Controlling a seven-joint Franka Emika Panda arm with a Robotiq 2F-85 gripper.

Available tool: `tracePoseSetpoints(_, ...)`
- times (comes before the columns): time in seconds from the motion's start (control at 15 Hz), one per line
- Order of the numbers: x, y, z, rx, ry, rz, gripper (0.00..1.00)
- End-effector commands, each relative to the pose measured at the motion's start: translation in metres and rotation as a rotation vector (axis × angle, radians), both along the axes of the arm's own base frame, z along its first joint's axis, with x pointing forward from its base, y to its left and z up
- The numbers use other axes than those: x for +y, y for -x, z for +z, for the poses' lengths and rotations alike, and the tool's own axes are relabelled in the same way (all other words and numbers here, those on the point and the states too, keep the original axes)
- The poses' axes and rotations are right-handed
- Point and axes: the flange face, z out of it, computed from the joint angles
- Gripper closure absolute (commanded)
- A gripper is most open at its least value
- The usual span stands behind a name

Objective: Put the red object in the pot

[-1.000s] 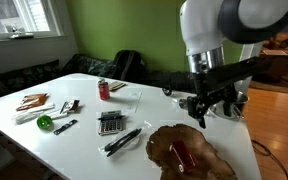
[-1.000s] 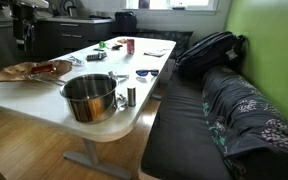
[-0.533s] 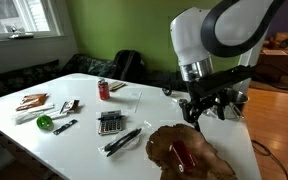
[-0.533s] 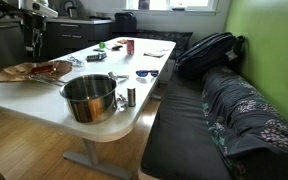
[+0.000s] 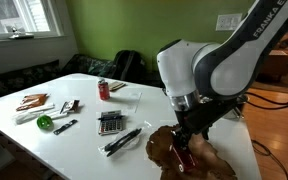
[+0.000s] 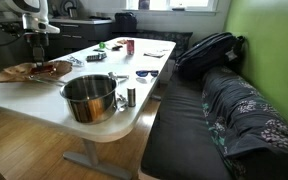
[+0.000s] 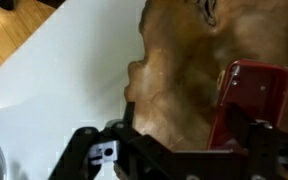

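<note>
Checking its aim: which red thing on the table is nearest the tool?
The dark red piece lying on the brown wooden dish, right under the tool. The upright red can stands far from it.

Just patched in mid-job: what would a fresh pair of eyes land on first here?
The big white arm bent low over the brown wooden slab at the edge of the white table, its open pincer hanging close over the red object lying on that slab. Next, the shiny pot, standing at a rounded table corner, apart from the slab.
</note>
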Motion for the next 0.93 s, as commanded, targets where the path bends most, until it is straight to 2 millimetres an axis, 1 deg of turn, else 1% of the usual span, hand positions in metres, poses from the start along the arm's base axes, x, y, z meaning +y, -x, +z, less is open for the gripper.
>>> tracePoseSetpoints(0.0,0.018,-0.009,-0.012,-0.087,0.007,0.015,0.14)
tracePoseSetpoints(0.07,0.024,-0.008,-0.011,-0.109,0.000,0.022,0.13)
tracePoseSetpoints(0.13,0.027,-0.009,-0.009,-0.123,0.000,0.026,0.14)
tracePoseSetpoints(0.2,0.029,-0.007,-0.008,-0.136,0.001,0.028,0.38)
tracePoseSetpoints(0.27,0.031,-0.009,-0.009,-0.141,0.000,0.028,0.38)
tracePoseSetpoints(0.4,0.033,-0.009,-0.010,-0.147,-0.004,0.026,0.54)
tracePoseSetpoints(0.47,0.034,-0.009,-0.010,-0.152,-0.008,0.025,0.63)
tracePoseSetpoints(0.6,0.034,-0.010,-0.010,-0.166,-0.017,0.023,0.77)
tracePoseSetpoints(0.67,0.035,-0.010,-0.009,-0.172,-0.021,0.021,0.86)
tracePoseSetpoints(0.8,0.034,-0.010,-0.007,-0.189,-0.024,0.020,1.00)
tracePoseSetpoints(0.87,0.033,-0.009,-0.001,-0.206,-0.023,0.014,1.00)
